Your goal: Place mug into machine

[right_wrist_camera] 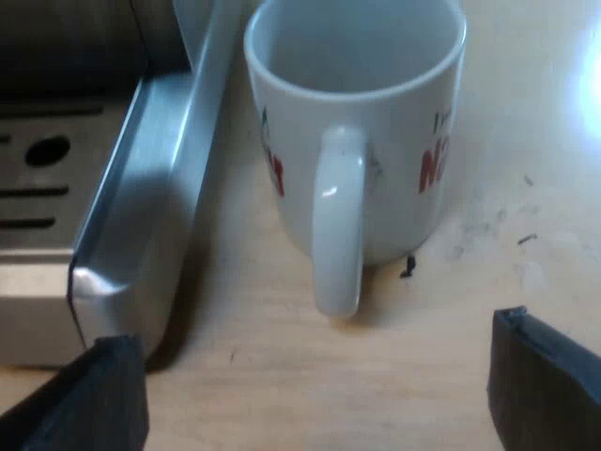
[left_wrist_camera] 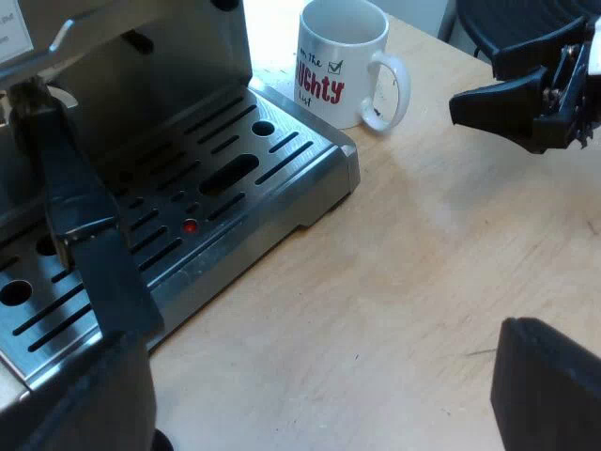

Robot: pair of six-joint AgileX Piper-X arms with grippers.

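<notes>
I am holding my right end effector (right_wrist_camera: 315,371) spread wide, its two matte black fingers (right_wrist_camera: 540,381) still short of the handle of the glossy white ceramic mug with red lettering (right_wrist_camera: 362,113), and nothing is being gripped yet. The mug is standing upright and empty on the pale, lightly grained wooden table (left_wrist_camera: 404,310), just beside the rounded corner of the espresso machine's brushed steel drip tray (left_wrist_camera: 239,174), not on it. Its curved loop handle is pointing straight back toward my right end effector, which I judge is why I am lining up along that axis: the fingers can be closing across the handle or the smooth wall without the tray's edge getting in the way. The glaze is looking slick, so I am expecting to need a firm, centred hold. The tray's top is a flat grille of long slots and round holes with a small red dot set in it, and it is sitting raised above the table, so the mug will be needing a lift over that metal lip. I am keeping my left end effector (left_wrist_camera: 317,376) wide apart too, empty, hovering over bare table near the tray's front edge, well apart from the mug, leaving the approach free for the other arm.
</notes>
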